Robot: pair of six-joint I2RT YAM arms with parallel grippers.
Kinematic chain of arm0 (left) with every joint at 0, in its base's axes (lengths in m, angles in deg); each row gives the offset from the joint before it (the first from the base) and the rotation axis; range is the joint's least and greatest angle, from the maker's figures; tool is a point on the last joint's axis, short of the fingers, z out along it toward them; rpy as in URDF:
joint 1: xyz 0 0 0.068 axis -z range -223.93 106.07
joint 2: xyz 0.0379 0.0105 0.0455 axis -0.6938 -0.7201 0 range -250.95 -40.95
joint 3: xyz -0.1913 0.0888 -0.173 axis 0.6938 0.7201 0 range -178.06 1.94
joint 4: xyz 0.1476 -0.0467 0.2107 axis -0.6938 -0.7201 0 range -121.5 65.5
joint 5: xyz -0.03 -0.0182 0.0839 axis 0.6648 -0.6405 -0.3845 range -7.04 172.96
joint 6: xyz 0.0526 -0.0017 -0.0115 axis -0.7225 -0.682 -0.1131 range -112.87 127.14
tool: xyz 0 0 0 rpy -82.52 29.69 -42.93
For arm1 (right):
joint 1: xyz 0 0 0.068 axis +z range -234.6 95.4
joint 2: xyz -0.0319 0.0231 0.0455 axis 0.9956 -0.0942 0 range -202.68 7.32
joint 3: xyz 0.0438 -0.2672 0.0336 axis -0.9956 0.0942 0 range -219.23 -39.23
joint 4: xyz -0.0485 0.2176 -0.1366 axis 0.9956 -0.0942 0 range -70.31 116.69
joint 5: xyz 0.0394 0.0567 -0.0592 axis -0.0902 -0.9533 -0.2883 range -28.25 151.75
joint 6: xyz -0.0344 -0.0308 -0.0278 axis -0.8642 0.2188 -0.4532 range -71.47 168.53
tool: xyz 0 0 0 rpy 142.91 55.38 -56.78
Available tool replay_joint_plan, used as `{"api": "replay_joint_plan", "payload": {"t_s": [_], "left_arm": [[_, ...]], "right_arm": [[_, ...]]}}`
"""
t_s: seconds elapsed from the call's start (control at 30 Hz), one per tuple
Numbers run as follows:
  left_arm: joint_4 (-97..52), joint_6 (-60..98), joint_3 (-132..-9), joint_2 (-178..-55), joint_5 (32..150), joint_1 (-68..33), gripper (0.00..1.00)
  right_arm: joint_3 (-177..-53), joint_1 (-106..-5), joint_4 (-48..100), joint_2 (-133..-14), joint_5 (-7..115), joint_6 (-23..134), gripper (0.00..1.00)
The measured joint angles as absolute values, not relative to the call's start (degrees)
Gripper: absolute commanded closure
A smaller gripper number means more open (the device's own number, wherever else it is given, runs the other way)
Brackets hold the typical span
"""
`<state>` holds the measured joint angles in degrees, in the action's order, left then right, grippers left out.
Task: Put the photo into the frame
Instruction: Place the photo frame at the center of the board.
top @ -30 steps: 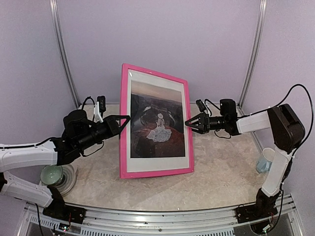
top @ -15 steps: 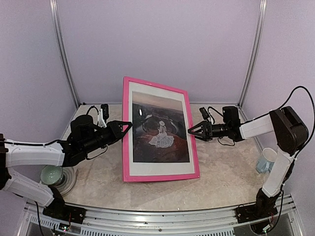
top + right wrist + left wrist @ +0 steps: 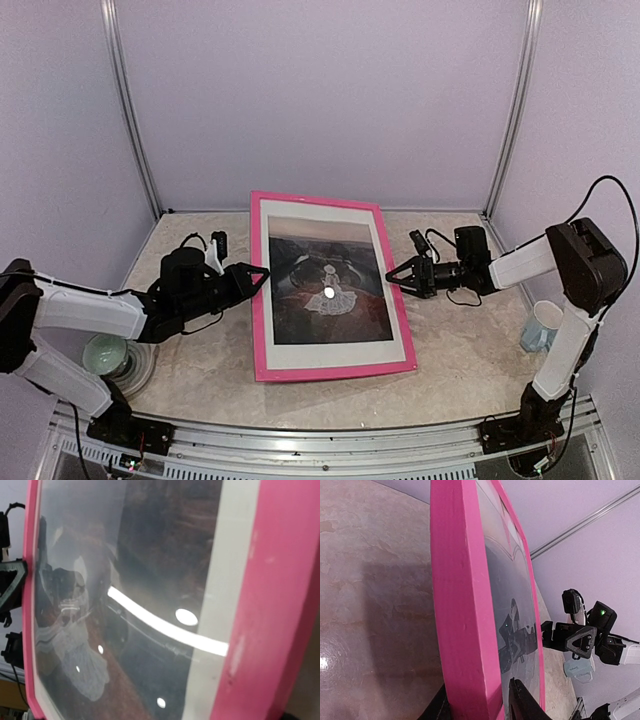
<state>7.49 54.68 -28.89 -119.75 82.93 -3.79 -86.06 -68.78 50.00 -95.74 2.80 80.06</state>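
- Lilac walls and a pale marbled table surround the frame, which leans far back with its lower edge on the tabletop.
- A second ago the frame already leaned well back, but more steeply. Now its top has sunk rearward and its face looks almost at the ceiling (both arms have come lower with it).
- Its moulding is bright pink, flat-faced and square-edged. Glossy glass over the front catches spots and a streak of lamp glare.
- Behind the glass a white mat borders the photo, a dark reddish-brown and black print with a small white figure at its middle. The photo sits inside the frame.
- At the frame's left side, the left gripper has its black fingers straddling the moulding, one behind it and one on the glass side. Whether they press or merely bracket it I cannot tell.
- At the frame's right side, the right gripper has its jaws spread wide and holds nothing. Its tips are at the moulding, touching or just beside.
- Left of the frame a green bowl rests on a plate, and well to the frame's right stands a pale mug.
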Motion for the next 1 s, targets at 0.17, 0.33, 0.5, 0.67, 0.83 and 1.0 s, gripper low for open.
{"api": "replay_joint_plan", "payload": {"t_s": [0.17,0.33,0.5,0.67,0.83,1.0], "left_arm": [[8.56,54.66,-28.89,-122.37,83.69,-4.01,0.6],[9.61,54.68,-28.89,-125.33,84.31,-4.25,0.58],[10.74,54.66,-29.02,-128.49,84.94,-4.78,0.58],[11.09,54.44,-29.63,-131.07,85.6,-5.3,0.57],[11.55,54.23,-30.92,-133.85,85.77,-5.89,0.57],[12.4,54.16,-32.71,-137.83,85.77,-6.29,0.57]], "right_arm": [[-85.67,-69.26,49.69,-95.96,3.74,79.9,0.01],[-85.23,-69.48,49.08,-96.05,4.5,79.53,0.01],[-85.23,-69.5,47.81,-96.62,5.53,78.79,0.01],[-85.21,-69.53,45.72,-96.97,6.86,77.8,0.01],[-85.17,-69.53,44.23,-97.19,8.43,76.95,0.01],[-84.9,-69.74,43.9,-97.21,9.51,76.51,0.01]]}}
